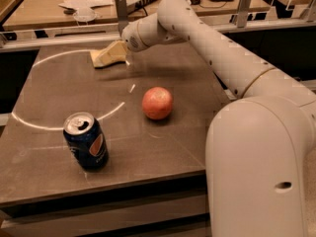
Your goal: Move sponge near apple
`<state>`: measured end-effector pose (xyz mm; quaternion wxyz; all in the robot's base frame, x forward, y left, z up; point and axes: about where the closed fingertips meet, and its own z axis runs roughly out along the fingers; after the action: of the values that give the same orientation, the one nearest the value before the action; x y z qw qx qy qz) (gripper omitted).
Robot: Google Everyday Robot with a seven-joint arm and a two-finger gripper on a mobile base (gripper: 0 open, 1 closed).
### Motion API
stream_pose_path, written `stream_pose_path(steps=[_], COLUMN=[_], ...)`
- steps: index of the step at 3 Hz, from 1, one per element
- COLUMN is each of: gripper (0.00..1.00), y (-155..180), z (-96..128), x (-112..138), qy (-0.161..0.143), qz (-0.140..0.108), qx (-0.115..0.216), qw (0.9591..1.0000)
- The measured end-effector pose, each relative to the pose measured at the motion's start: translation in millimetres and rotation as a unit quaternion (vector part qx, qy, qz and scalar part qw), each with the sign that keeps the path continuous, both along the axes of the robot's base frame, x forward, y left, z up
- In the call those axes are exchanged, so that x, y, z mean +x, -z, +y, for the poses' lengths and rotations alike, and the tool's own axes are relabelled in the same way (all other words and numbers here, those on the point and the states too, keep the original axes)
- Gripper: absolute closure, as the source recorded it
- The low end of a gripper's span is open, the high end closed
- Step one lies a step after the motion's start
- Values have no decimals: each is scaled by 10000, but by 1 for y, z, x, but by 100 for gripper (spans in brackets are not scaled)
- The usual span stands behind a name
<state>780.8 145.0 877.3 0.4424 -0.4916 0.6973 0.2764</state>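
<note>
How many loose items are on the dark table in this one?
3: the soda can front left, the apple near the middle, and the sponge at the far side, with the tool at it. The arm might hide something on the right.

One sponge [98, 59], one apple [157, 103], one can [86, 141], one pincer [114, 51] at the sponge

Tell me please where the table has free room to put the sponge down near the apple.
Bare table lies around the apple: between it and the soda can, in front of it, and behind it toward the far edge. Only the far left part is crowded, where the claw is at the sponge.
</note>
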Motion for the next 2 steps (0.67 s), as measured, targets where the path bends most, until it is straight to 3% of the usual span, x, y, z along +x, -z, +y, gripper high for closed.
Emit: stream_pose_path(steps=[1,2], gripper=[0,0], y=[-1,29], z=[22,9], x=[0,4], qy=[-150,-65], qz=[128,370], qx=[-55,-454], qw=[9998,9983])
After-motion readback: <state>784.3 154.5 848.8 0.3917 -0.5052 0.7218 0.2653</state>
